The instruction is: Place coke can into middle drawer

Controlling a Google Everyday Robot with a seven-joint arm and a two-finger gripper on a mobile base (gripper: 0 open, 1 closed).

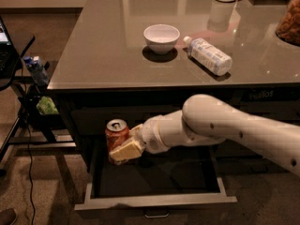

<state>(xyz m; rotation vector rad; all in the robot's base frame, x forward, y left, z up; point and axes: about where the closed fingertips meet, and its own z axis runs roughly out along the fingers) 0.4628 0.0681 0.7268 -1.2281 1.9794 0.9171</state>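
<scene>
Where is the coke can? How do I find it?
Look under the big grey table, over the open middle drawer. The gripper on the white arm holds the coke can above the drawer's left end. It is small, orange-red, silver-topped, unlike the clear bottle lying on the table.

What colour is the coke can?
Orange-red, silver top, camera view; the gripper holds the coke can over the middle drawer.

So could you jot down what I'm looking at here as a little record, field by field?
pincer: at the left end of the open middle drawer, shut on the coke can
coke can: upright, held above the drawer floor
middle drawer: pulled open, dark inside
tabletop: white bowl, plastic bottle lying on its side
</scene>
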